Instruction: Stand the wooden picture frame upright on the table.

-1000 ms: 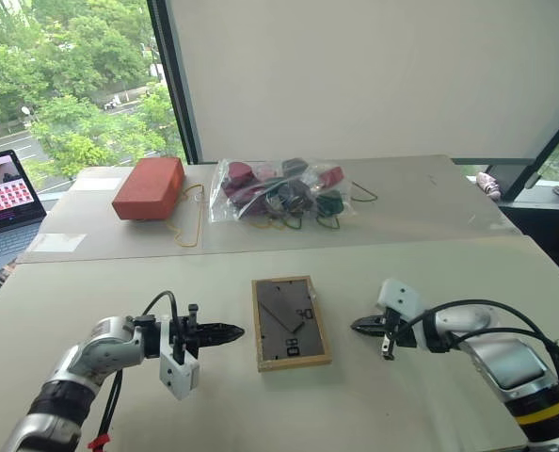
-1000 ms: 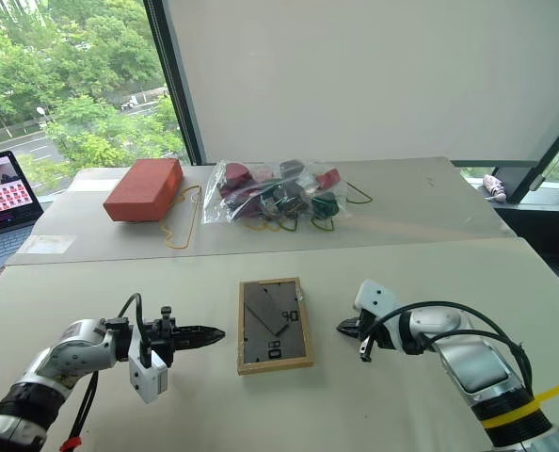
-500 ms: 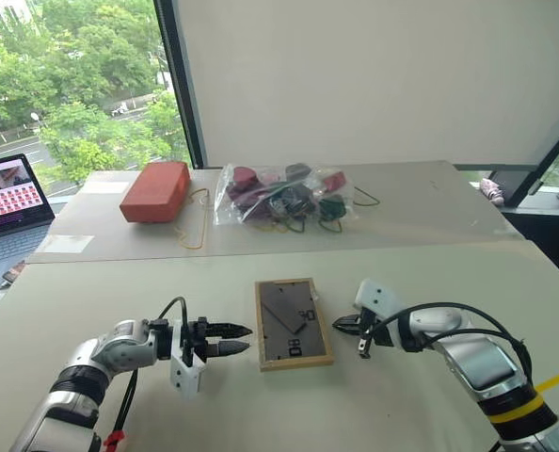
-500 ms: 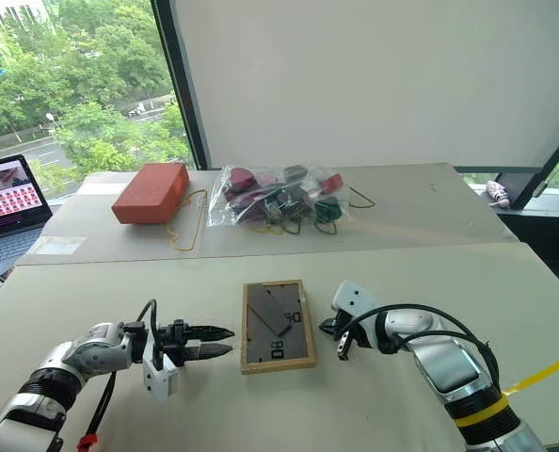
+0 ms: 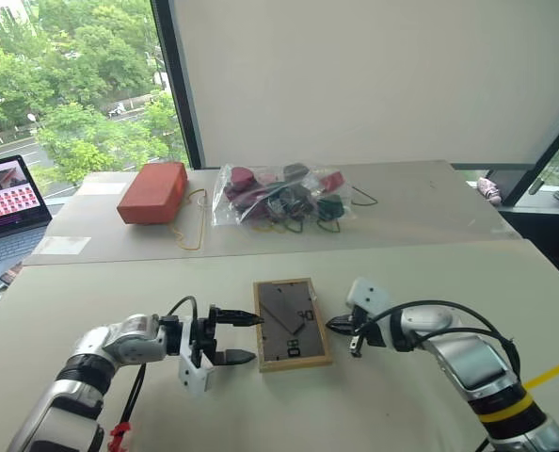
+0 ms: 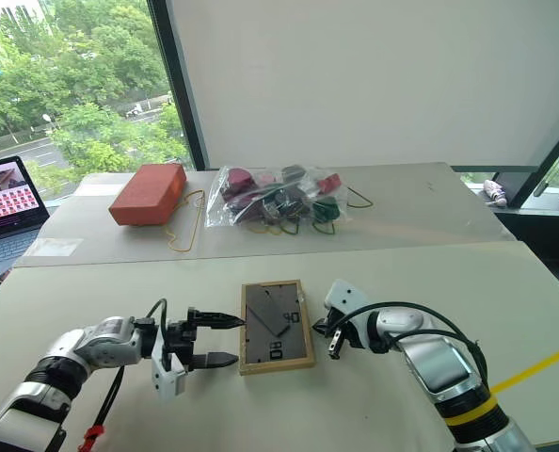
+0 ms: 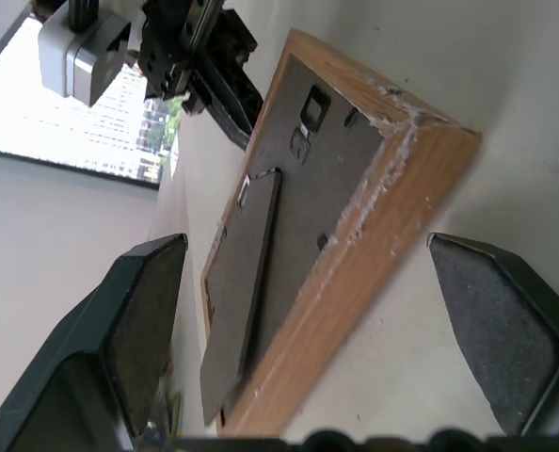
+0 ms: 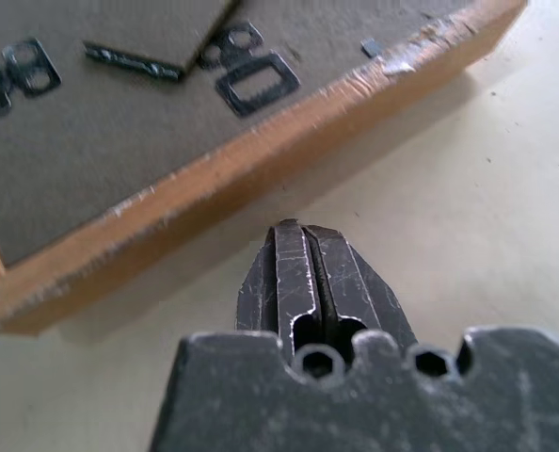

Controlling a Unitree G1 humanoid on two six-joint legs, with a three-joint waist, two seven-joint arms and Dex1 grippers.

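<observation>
Lying face-down near the front of the table, the wooden picture frame showed its dark back and folded stand. The left gripper had spread its jaws from clenched to wide and edged toward the frame's left edge; the right gripper, pinched together, had closed in on the right edge. A two-sided lift looked imminent. One frame, one red-orange block, one clear bag of items, one laptop.

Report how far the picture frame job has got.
Done: nothing yet; the wooden picture frame lies flat, back up, on the table. In hand: the left gripper, fingers open, sits at its left edge; the right gripper, shut, points at its right edge. Left: gripping it and standing it upright.
</observation>
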